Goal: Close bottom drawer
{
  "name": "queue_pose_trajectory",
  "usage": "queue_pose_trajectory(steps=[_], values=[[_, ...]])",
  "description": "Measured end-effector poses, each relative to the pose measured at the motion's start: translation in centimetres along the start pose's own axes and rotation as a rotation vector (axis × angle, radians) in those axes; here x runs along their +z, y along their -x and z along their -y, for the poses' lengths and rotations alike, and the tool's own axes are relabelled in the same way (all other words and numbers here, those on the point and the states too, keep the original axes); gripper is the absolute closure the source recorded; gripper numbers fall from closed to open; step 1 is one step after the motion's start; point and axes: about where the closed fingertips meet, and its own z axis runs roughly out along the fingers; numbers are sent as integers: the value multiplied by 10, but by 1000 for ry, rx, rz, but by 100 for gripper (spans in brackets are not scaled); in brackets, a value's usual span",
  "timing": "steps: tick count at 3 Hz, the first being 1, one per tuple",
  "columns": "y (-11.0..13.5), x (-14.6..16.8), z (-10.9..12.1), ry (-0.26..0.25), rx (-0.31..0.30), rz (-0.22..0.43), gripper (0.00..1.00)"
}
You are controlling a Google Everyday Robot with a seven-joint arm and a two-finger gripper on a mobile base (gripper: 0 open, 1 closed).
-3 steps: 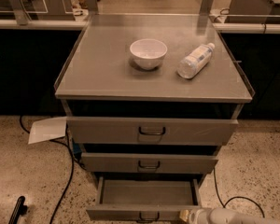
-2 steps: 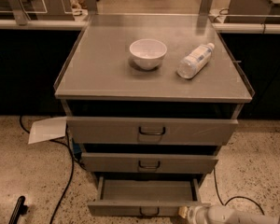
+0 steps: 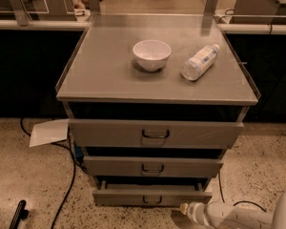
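Note:
The bottom drawer (image 3: 150, 197) is the lowest of three grey drawers in the metal cabinet. Its slim front with a small dark handle (image 3: 152, 200) stands only slightly out from the cabinet, with a thin strip of its tray showing above the front. My gripper (image 3: 185, 208) is low at the bottom right, on the end of the white arm (image 3: 233, 217). Its tip is at the right end of the drawer front, touching it or very close to it.
On the cabinet top stand a white bowl (image 3: 152, 54) and a lying plastic bottle (image 3: 199, 62). The top drawer (image 3: 155, 133) and middle drawer (image 3: 152, 167) stick out a little. A paper sheet (image 3: 48, 131) and black cables (image 3: 66, 185) lie on the speckled floor at left.
The bottom drawer has slid inward; much less of its tray shows now. My gripper has moved forward with the drawer front, toward the cabinet.

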Motion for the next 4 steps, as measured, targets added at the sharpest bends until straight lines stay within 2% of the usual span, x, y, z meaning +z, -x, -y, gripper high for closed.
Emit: queue_pose_trajectory(steps=[2, 3, 4], values=[[37, 18, -16, 14, -23, 72, 100], [53, 29, -12, 2, -11, 99, 100], [56, 30, -12, 1, -11, 105, 100]])
